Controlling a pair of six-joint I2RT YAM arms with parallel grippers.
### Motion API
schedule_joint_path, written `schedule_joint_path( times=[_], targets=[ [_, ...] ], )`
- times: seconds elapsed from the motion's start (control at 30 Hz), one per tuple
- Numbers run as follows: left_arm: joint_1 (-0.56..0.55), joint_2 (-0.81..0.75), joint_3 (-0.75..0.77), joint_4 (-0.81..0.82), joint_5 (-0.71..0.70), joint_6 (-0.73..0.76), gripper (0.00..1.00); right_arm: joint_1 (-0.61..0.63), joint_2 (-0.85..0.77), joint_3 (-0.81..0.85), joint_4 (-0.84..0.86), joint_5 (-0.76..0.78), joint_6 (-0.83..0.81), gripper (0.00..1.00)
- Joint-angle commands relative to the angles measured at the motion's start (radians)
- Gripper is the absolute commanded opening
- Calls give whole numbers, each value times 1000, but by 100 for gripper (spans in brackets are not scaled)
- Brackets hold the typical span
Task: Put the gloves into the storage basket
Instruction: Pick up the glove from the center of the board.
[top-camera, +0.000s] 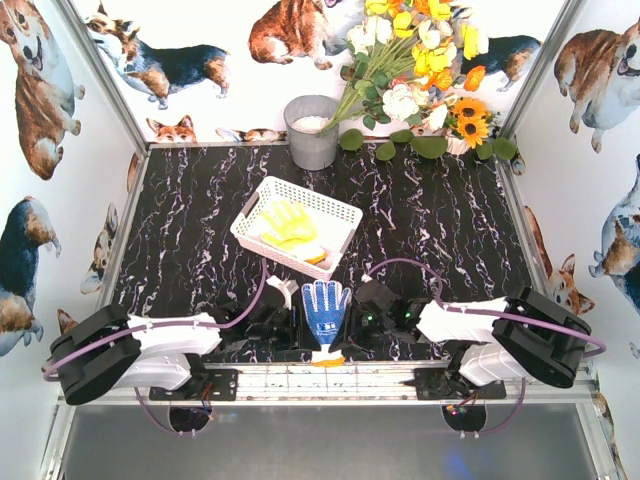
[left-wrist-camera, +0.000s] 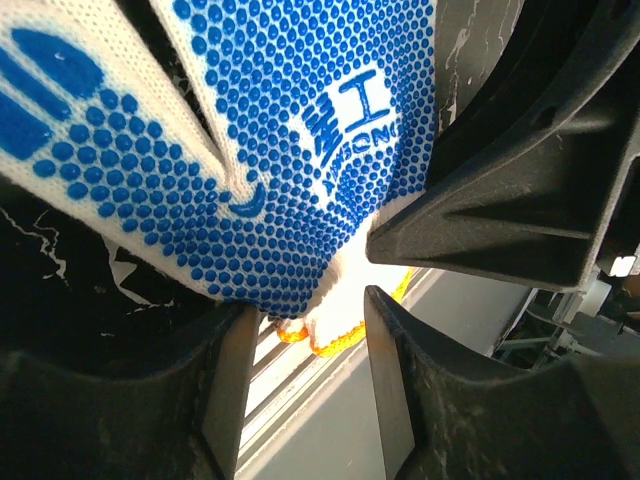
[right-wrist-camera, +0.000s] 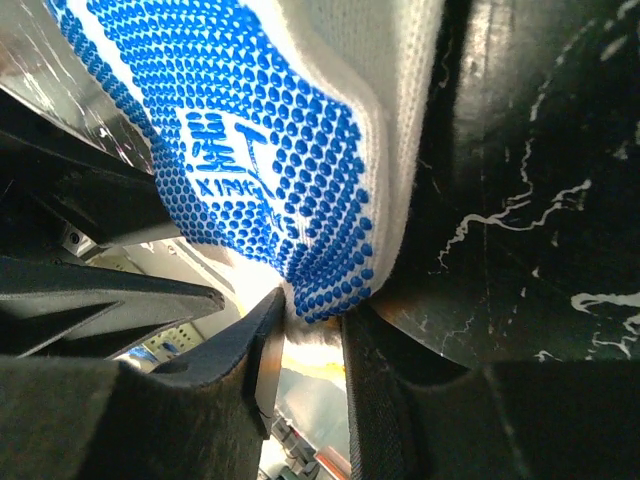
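A white glove with a blue dotted palm (top-camera: 326, 310) lies palm up at the table's near edge, its orange-trimmed cuff over the edge. My left gripper (top-camera: 293, 318) is at its left side, and my right gripper (top-camera: 358, 318) is at its right side. In the left wrist view the glove (left-wrist-camera: 280, 150) fills the top, and the gripper (left-wrist-camera: 307, 300) is open with the cuff between its tips. In the right wrist view the gripper (right-wrist-camera: 313, 310) pinches the glove's (right-wrist-camera: 270, 150) edge. The white lattice storage basket (top-camera: 310, 194) holds a yellow glove (top-camera: 288, 222) and an orange-yellow one (top-camera: 315, 255).
A round grey metal bucket (top-camera: 312, 132) stands behind the basket at the back wall. A bunch of flowers (top-camera: 420, 60) leans at the back right. A metal rail (top-camera: 330, 375) runs along the near edge between the arm bases.
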Motion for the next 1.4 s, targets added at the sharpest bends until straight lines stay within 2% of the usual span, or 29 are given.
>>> schedule_joint_path(
  times=[0.0, 0.13, 0.23, 0.37, 0.57, 0.67, 0.9, 1.13, 1.37],
  targets=[
    [-2, 39, -31, 21, -11, 10, 41, 8, -22, -17, 13, 58, 7, 29],
    [3, 75, -22, 33, 2, 19, 34, 7, -47, -27, 11, 70, 9, 25],
    [5, 116, 4, 39, 19, 44, 29, 7, -65, -30, 29, 62, 8, 17],
    [3, 60, 77, -84, -30, 133, 42, 8, -97, -28, 42, 47, 22, 4],
    [3, -111, 247, -438, -212, 344, 65, 4, -130, 76, -126, 52, -7, 0],
    [3, -166, 304, -501, -272, 441, 71, -8, -117, 101, -156, 43, -7, 0],
    [-38, -197, 395, -502, -360, 655, 74, -88, -75, 117, -147, -45, 26, 0],
    [-136, -198, 386, -397, -434, 806, 74, -139, -58, 138, -171, -109, 53, 0],
    [-338, -206, 331, -336, -590, 941, 76, -175, -15, 162, -162, -180, 87, 0]
  ],
)
